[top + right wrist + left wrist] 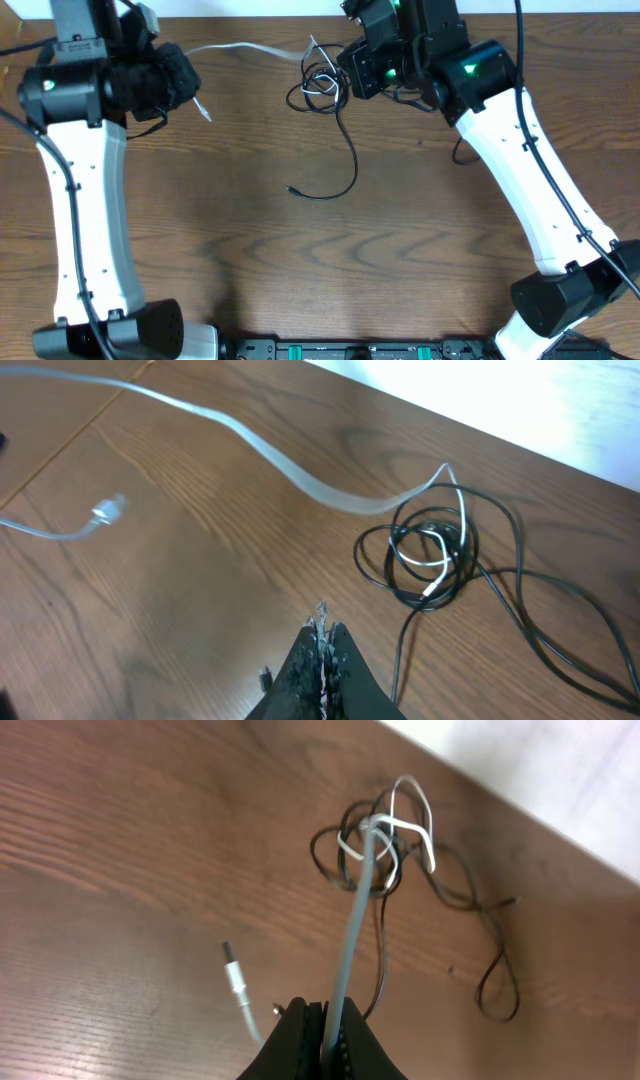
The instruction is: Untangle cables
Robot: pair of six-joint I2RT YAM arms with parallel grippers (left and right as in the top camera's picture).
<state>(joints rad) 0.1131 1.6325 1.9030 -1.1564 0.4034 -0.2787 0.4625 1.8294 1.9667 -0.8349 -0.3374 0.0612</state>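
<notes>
A white cable (pixel 250 47) runs slack from my left gripper (pixel 186 68) to a knot of cables (pixel 320 88) at the back middle of the table. In the left wrist view the left gripper (pixel 335 1015) is shut on this white cable (pixel 355 920), whose plug end (pixel 232 975) hangs loose beside the jaws. The black cable (pixel 350 150) loops through the knot and trails forward to its plug (pixel 291 189). My right gripper (pixel 345 72) hovers just right of the knot. The right gripper (pixel 322 628) is shut with nothing between its fingers, and the tangle (pixel 430 550) lies just beyond it.
The brown wooden table (pixel 300 270) ends at a pale wall along the back (pixel 520 400). Both white arm links (pixel 90 220) (pixel 540 190) reach in from the front corners. A black rail (pixel 350 350) sits at the front edge.
</notes>
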